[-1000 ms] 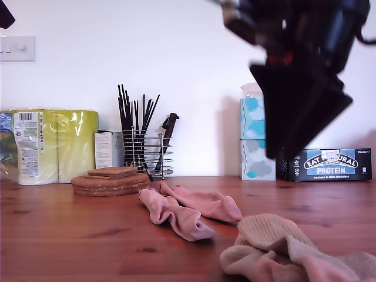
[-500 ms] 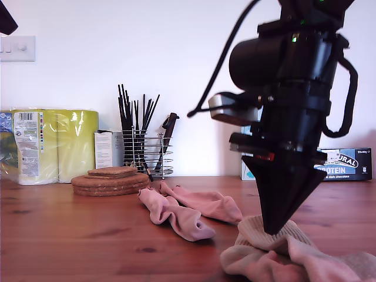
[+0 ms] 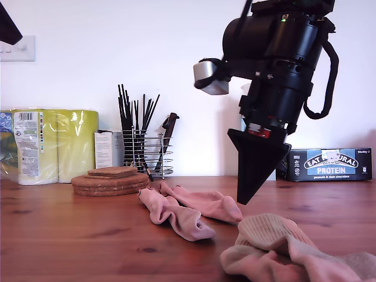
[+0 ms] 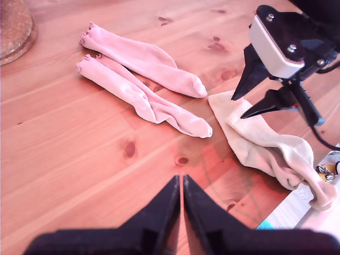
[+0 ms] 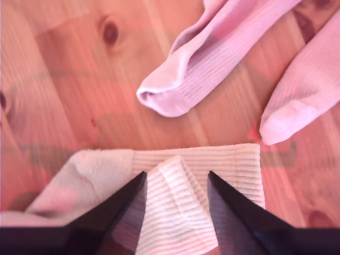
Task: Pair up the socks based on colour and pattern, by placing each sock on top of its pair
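Two rose-pink socks (image 3: 179, 216) (image 4: 139, 95) lie side by side in mid-table, touching near their cuffs; their toes (image 5: 180, 79) show in the second wrist view. The peachy-beige socks (image 3: 271, 236) (image 4: 265, 144) (image 5: 212, 170) lie heaped together at the exterior view's lower right. My second gripper (image 3: 244, 197) (image 4: 239, 107) (image 5: 176, 175) hangs open just above the beige heap's ribbed cuff, holding nothing. My first gripper (image 4: 180, 179) is shut and empty, well back from all the socks over bare wood.
Round cork mats (image 3: 110, 181) (image 4: 16, 24) are stacked behind the pink socks. Along the wall stand a yellow roll pack (image 3: 50, 144), a wire rack (image 3: 144, 154) of black sticks, a tissue box (image 3: 252, 147) and a protein-bar box (image 3: 332, 164). The table edge (image 4: 297, 207) runs beside the beige heap.
The second arm swung down until its tip touched the beige heap. It has since lifted off and shifted toward the exterior view's left. The socks look unmoved.
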Controlling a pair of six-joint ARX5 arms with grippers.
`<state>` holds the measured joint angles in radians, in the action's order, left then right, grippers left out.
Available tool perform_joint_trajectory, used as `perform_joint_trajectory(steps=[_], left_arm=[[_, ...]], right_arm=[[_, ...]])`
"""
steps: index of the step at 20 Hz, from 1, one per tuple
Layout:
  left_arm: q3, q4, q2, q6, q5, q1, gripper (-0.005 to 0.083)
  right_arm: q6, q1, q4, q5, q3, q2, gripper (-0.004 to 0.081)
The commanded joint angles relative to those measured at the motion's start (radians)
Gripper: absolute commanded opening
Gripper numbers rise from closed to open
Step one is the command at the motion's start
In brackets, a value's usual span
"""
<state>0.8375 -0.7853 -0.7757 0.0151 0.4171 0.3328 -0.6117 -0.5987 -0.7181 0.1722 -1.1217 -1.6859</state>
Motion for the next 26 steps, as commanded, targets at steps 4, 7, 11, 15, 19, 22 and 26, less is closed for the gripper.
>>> perform_joint_trajectory(steps=[4,7,11,15,19,22,26], left_arm=[[-0.010,0.004,-0.004,0.017,0.001,0.001,-0.0021],[-0.010,-0.002,-0.004,0.019,0.001,0.001,-0.0021],[-0.010,-0.003,-0.004,0.019,0.001,0.001,-0.0022],[-0.010,-0.003,-0.004,0.019,0.001,0.001,-0.0022],[-0.010,-0.003,-0.004,0.019,0.001,0.001,-0.0021],[-0.010,0.000,-0.004,0.020,0.000,0.001,-0.0021],[-0.010,0.005,-0.013,0.021,0.000,0.001,-0.0021]], right_arm=[[-0.094,0.038,-0.030,0.001,0.014,-0.039,0.0357],[-0.105,0.054,-0.029,0.005,0.013,-0.077,0.0352],[-0.117,0.055,-0.029,0.038,0.013,-0.125,0.0350],[-0.122,0.055,-0.027,0.027,0.012,-0.136,0.0141],[-0.120,0.054,-0.069,0.020,-0.024,-0.134,-0.0013],[-0.117,0.049,-0.164,0.020,-0.094,-0.127,-0.0013],[-0.114,0.033,-0.327,0.031,-0.192,-0.110,-0.0013]])
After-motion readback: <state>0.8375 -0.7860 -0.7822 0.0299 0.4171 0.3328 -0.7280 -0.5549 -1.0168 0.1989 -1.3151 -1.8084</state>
